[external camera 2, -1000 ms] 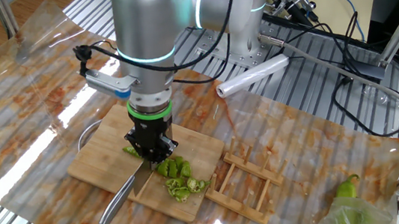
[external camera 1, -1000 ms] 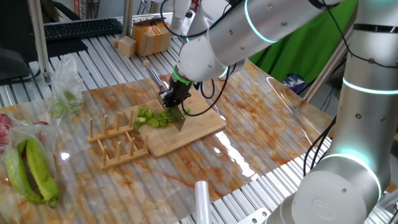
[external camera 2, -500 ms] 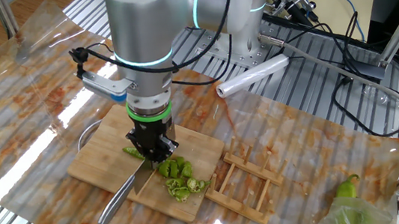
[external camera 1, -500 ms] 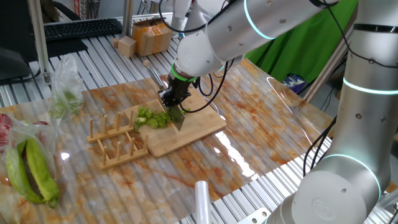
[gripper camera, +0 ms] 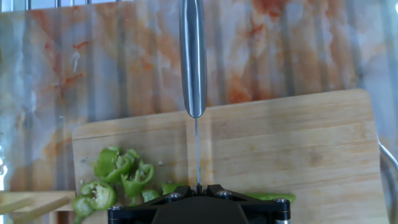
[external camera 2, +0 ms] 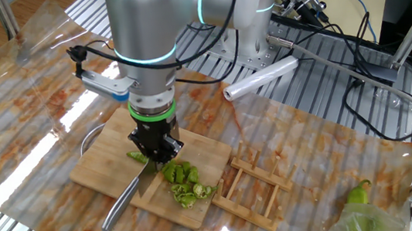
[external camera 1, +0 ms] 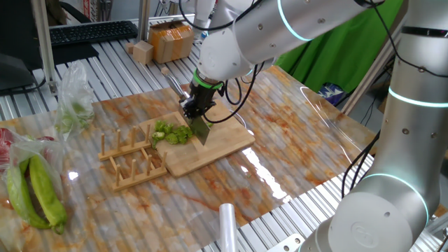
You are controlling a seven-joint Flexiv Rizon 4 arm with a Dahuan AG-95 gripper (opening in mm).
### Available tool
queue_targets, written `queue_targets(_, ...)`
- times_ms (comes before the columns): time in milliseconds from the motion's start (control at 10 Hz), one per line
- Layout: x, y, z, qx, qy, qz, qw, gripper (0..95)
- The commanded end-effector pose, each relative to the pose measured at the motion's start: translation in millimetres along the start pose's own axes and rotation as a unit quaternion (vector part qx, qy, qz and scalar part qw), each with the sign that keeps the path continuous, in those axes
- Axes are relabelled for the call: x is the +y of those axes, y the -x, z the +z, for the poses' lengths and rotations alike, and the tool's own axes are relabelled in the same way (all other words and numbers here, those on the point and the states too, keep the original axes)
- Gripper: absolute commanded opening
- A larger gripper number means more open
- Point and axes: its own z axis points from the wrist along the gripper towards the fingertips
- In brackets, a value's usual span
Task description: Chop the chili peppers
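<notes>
Here the gripper [external camera 2: 156,147] is clamped on a knife [external camera 2: 126,199], holding it by the spine of the blade over a bamboo cutting board [external camera 1: 217,143]. In the other fixed view the blade slants down from the gripper to the board surface, and the steel handle runs off the near edge of the board, in the air above the table [external camera 2: 27,112]. The hand view looks straight along the knife: thin blade edge in the middle, the rounded handle [gripper camera: 193,56] pointing away across the board edge.

The chili peppers [external camera 2: 182,182]: a cluster of bright-green slices lies on the board on one side of the blade, just beside it. In the hand view the slices [gripper camera: 118,177] show as small rings with pale centres, bunched at the lower left. A short uncut green piece [external camera 2: 137,157] pokes out on the opposite side of the gripper in the other fixed view; in the hand view a sliver of green [gripper camera: 270,196] shows at the lower right, mostly hidden by the gripper body.

A wooden slotted rack [external camera 1: 129,159] sits touching the board's end nearest the slices. A clear roll of film [external camera 2: 260,77] lies on the table well apart from the board. Larger yellow-green peppers [external camera 1: 31,192] rest in a plastic bag at the near edge of the table.
</notes>
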Motion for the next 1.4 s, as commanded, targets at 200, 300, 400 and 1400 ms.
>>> queue_targets(200,-2.8,2.5,-13.9,0.01,0.002,-0.009,0.9999,0.0)
queue_targets(300,-5.0,4.7,-18.9,0.012,-0.002,-0.019,0.9998,0.0)
queue_targets(400,-7.1,5.5,-20.9,0.012,-0.006,-0.026,0.9996,0.0)
queue_targets(1400,-14.6,0.8,12.4,-0.003,-0.007,-0.05,0.9987,0.0)
